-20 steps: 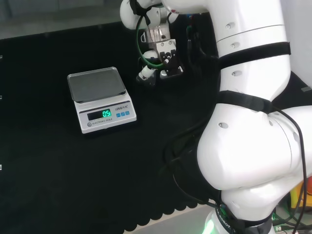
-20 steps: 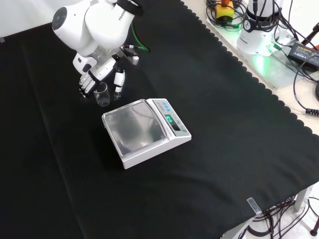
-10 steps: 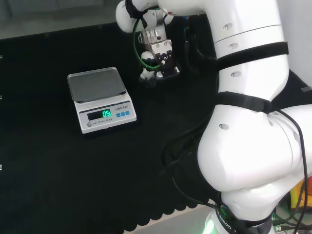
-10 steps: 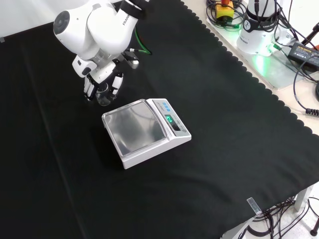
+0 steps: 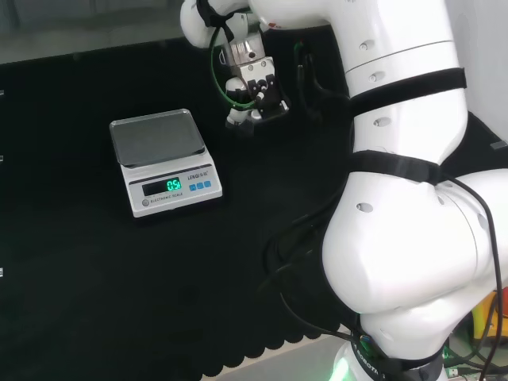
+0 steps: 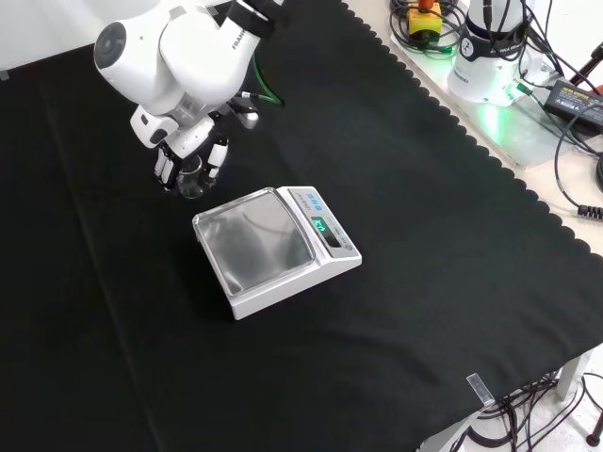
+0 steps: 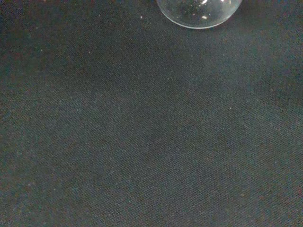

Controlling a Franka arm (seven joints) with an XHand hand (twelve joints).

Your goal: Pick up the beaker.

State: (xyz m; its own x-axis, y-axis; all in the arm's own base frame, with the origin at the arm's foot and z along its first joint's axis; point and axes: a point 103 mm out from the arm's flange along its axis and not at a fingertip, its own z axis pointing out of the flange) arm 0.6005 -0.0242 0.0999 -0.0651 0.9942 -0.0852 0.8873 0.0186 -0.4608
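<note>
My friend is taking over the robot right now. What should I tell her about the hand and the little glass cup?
Hand: its fingers are curled round the beaker, one on each side in the front view, so it looks gripped.
Beaker: a small clear one, near the far corner of the scale but apart from it. Its round base shows in the wrist view above the black cloth; whether it has left the cloth is hard to tell.
Done: reach and grasp.
Left: lift the beaker clear of the cloth.

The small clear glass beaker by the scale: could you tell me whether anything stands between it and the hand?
Nothing visible does. In the front view the black and white hand already has its fingers around the small clear glass beaker; the white scale sits apart, nearer the camera.
</note>
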